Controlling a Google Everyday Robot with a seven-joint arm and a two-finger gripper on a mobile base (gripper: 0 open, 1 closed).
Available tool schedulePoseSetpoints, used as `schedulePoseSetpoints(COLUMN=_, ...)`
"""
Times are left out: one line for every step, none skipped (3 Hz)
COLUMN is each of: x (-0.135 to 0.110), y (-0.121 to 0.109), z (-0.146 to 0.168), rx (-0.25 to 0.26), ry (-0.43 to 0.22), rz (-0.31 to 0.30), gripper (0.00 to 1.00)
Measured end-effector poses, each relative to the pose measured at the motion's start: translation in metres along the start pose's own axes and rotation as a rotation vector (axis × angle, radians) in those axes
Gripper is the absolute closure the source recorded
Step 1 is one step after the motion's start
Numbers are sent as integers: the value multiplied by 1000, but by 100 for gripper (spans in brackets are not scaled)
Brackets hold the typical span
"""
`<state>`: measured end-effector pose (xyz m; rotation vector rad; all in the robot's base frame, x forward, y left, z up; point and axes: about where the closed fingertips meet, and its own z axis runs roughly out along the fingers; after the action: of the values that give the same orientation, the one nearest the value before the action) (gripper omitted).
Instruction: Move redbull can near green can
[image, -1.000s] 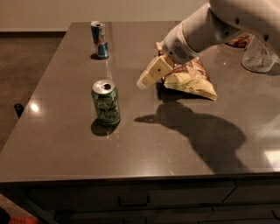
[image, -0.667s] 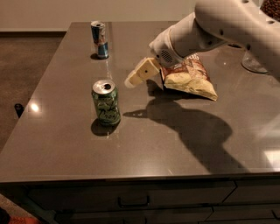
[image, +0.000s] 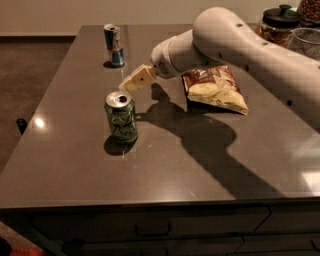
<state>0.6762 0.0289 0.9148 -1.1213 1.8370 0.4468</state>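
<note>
The blocky beige gripper (image: 128, 84) hovers over the glossy grey countertop (image: 75, 150); whether it is parted, I can't tell. The stout green can (image: 121, 117) stands just before it, and the slim redbull can (image: 114, 45) stands well beyond.

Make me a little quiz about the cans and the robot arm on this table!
1. True or false: the redbull can stands apart from the green can.
2. What lies on the table under the arm? A) chip bag B) banana C) plate
3. Fill in: the gripper hovers above the table, between the two ____.
Key: 1 true; 2 A; 3 cans.
</note>
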Motion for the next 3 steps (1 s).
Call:
schedulePoseSetpoints(x=-10, y=-3, z=33, rx=21, ry=-50, rz=22, gripper=0)
schedulePoseSetpoints(x=-20, y=-7, z=51, rx=41, ry=-97, rz=43, gripper=0)
schedulePoseSetpoints(x=-33, y=-15, z=61, rx=68, ry=-120, rz=21, gripper=0)
